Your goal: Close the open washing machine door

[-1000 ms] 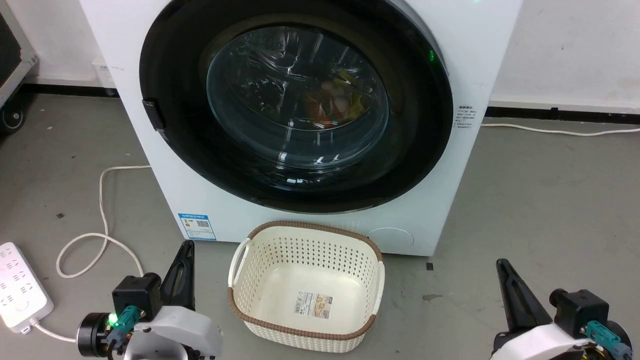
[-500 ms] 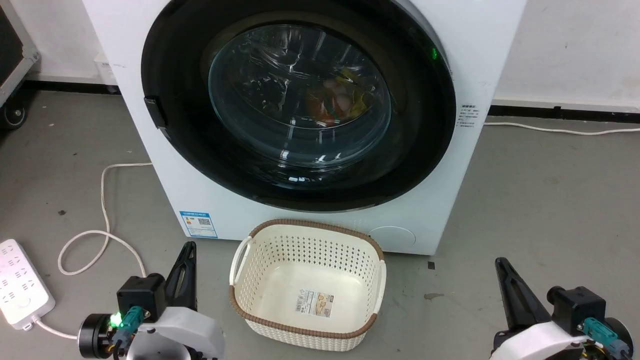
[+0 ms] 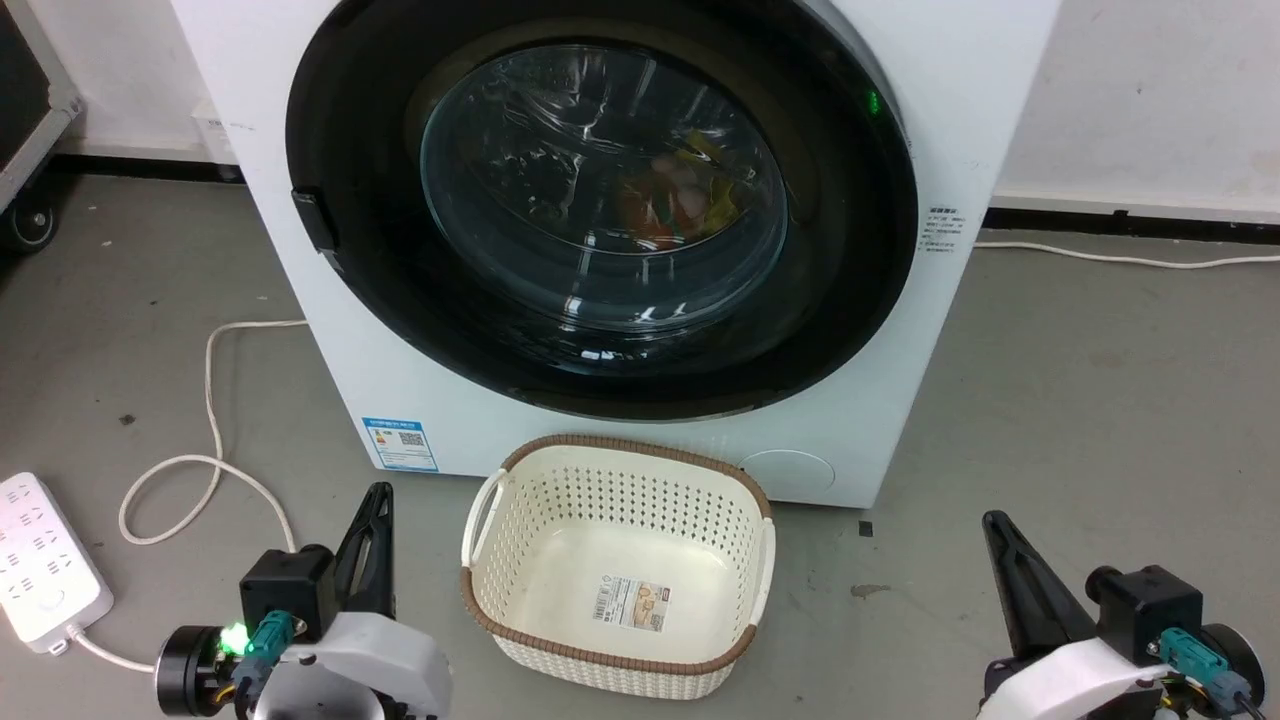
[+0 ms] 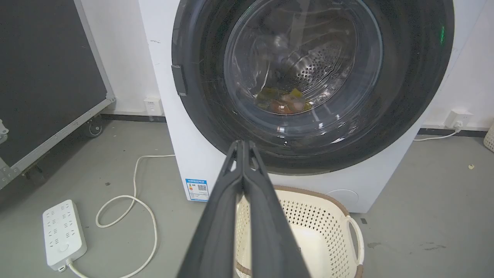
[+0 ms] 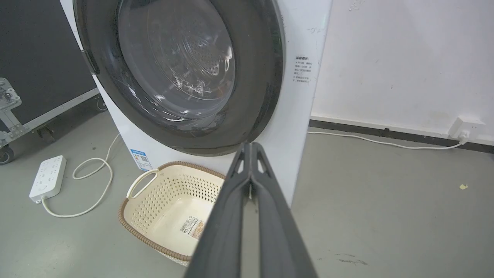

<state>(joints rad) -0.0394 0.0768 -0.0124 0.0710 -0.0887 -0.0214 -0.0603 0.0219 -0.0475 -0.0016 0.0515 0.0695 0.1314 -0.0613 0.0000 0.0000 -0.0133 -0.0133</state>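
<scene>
**White washing machine [image 3: 400, 390] with its washing machine door [image 3: 850, 260] seated against the front panel**

White sheet-metal cabinet fills the upper centre of the head view, standing on a grey floor [image 3: 1080, 400]. The washing machine door spans nearly the full width of the cabinet. Its glossy black rim lies flush on the front, with no gap visible along the edge. A dark latch tab [image 3: 318, 218] sits at the left of the rim. Behind the bulging glass, red and yellow items [image 3: 675, 200] rest low in the perforated drum; these are probably laundry, though reflections blur them.

A cream perforated basket [image 3: 630, 443] with a brown woven rim stands on the floor just in front of the machine, at lower centre. A printed label [image 3: 632, 603] lies on its bottom.

The left gripper [image 3: 378, 495] rises from the lower left of the head view, beside the basket. The right gripper [image 3: 992, 522] rises from the lower right. Both are well apart from the door. In each wrist view the two dark fingers are pressed together along their length, tips meeting, with nothing between them (left gripper [image 4: 242, 143], right gripper [image 5: 251, 144]).

A white power strip [image 3: 40, 560] lies at the far lower left, and its pale cable [image 3: 210, 400] loops across the floor. A small blue sticker [image 3: 400, 443] marks the cabinet's lower left corner. A green lamp [image 3: 872, 101] glows at the rim's upper right.
</scene>
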